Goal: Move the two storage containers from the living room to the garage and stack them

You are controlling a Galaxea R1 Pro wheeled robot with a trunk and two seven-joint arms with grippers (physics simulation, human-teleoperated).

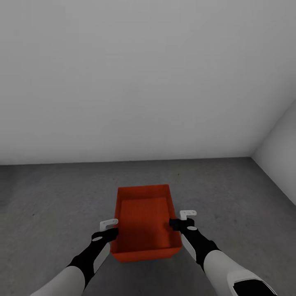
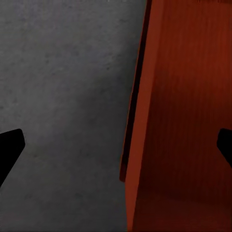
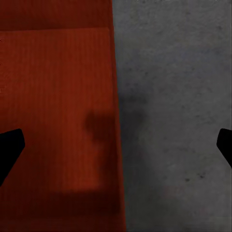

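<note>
Orange-red storage container at the middle of the head view, open top up, over the dark grey floor of the garage. Left gripper at its left wall, right gripper at its right wall. Seen from each wrist: black fingertips spread wide, one each side of a container wall, not closed on it. From the head alone: plain white walls meeting in a corner at right.

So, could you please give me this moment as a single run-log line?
place: garage, grey floor | container: empty, upright | left hand: open, straddling one side wall | right hand: open, straddling the opposite wall
</note>
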